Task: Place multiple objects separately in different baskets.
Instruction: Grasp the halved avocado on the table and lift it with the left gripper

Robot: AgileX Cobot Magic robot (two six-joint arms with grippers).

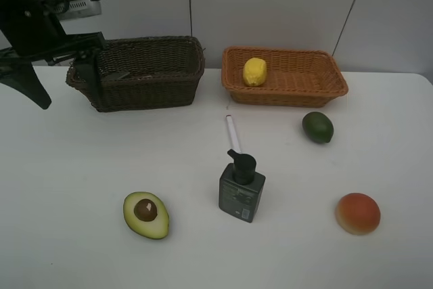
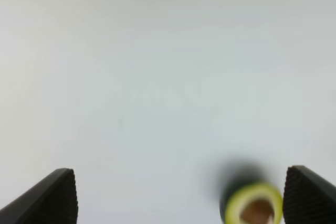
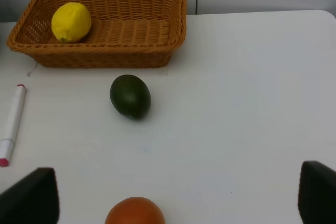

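Observation:
The yellow lemon [image 1: 255, 72] lies in the orange-tan basket [image 1: 318, 86]. The dark brown basket [image 1: 149, 93] stands left of it; its inside is hard to see. On the table lie the white marker [image 1: 232, 131], the dark pump bottle [image 1: 241, 187], the halved avocado [image 1: 145, 215], the dark green fruit [image 1: 317, 127] and the orange-red fruit [image 1: 358, 213]. The pink bottle and black eraser are out of view. My left gripper [image 1: 62, 86] is open and empty by the brown basket's left end. My right gripper [image 3: 176, 203] is open and empty, with the orange-red fruit [image 3: 135, 212] between its fingers' line.
The table's back edge meets a grey panelled wall behind both baskets. The left arm's black body and cables fill the top left corner. The blurred avocado [image 2: 252, 208] shows near one left finger [image 2: 310, 195].

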